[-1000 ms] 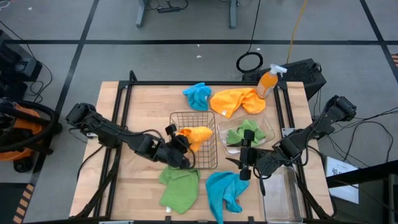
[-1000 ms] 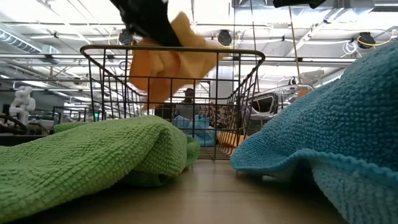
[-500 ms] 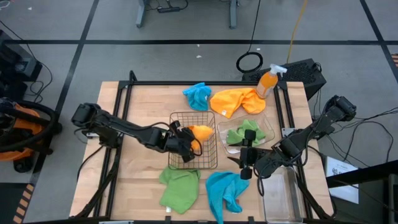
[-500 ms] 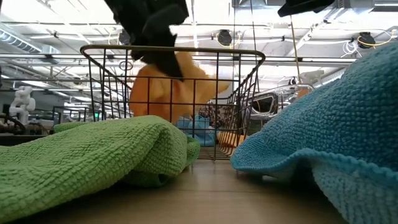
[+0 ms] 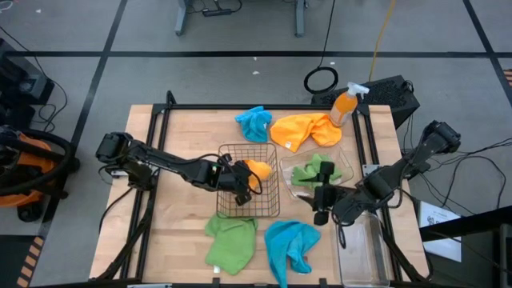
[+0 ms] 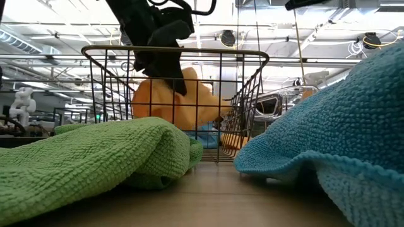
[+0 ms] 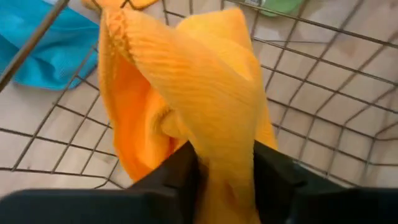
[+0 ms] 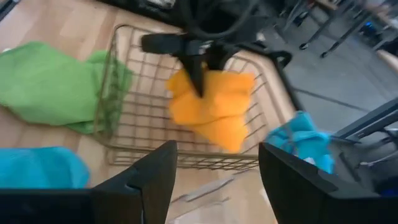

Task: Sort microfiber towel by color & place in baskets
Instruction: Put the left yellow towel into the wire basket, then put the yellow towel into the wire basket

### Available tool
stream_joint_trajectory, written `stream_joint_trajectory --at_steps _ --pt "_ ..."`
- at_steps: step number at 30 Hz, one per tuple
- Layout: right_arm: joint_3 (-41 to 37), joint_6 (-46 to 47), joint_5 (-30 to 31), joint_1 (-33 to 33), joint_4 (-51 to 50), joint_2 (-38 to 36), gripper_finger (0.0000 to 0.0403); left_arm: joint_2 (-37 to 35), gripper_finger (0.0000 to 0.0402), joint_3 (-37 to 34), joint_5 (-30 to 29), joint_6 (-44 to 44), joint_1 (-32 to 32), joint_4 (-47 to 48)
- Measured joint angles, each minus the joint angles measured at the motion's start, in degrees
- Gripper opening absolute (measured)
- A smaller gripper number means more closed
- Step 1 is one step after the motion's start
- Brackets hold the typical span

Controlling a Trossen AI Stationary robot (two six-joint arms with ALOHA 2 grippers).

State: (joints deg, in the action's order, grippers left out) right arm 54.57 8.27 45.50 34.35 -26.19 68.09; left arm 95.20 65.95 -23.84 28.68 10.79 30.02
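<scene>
My left gripper (image 5: pixel 242 179) reaches down into the copper wire basket (image 5: pixel 272 210), opening around an orange towel (image 5: pixel 258 170) that sits inside the basket. A second orange towel (image 5: pixel 308 130) and a blue towel (image 5: pixel 254 122) lie at the far side of the table. A green towel (image 5: pixel 232 240) and another blue one (image 5: pixel 288 244) lie near the front edge. One green towel (image 5: pixel 314 170) lies in the clear tub (image 5: pixel 346 162). My right gripper (image 5: pixel 321 206) hovers open just near of the tub, with nothing between its fingers. My left gripper has a bunched fold of the orange towel (image 7: pixel 227 143) between its two fingers (image 7: pixel 180 171). The fingers slant down from the table's left. The towel hangs below and ahead of them, below the basket's rim (image 6: pixel 177 52), with its lower part down inside the basket.
A clear rectangular bin (image 5: pixel 365 254) stands at the near right corner. An orange spray bottle (image 5: pixel 346 104) stands at the far right beside a black box (image 5: pixel 392 92). In the low view the near green towel (image 6: pixel 95 154) and blue towel (image 6: pixel 328 126) block much of the sight.
My left gripper has gone down and a little toward the table's right and far edge, into the wire basket, carrying the orange towel. The towel hung above the basket's rim before; now it sits below the rim, inside the basket.
</scene>
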Motion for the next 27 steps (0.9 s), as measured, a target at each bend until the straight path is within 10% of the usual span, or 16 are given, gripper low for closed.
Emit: stream_joint_trajectory --at_steps 10,19,27 --pt "0.0 -1.9 2.57 -0.81 -8.67 -10.55 0.0217 -0.35 0.0261 0.04 3.05 -6.2 0.08 -0.13" --pt "0.0 -4.96 8.56 -6.0 -16.46 -18.85 0.0217 -0.54 0.0254 0.7 2.78 -14.56 -3.01 -3.12" --pt "-7.43 -15.98 5.4 -14.18 -3.38 -25.67 0.0209 -0.66 0.024 0.7 3.16 -17.42 -7.32 -3.14"
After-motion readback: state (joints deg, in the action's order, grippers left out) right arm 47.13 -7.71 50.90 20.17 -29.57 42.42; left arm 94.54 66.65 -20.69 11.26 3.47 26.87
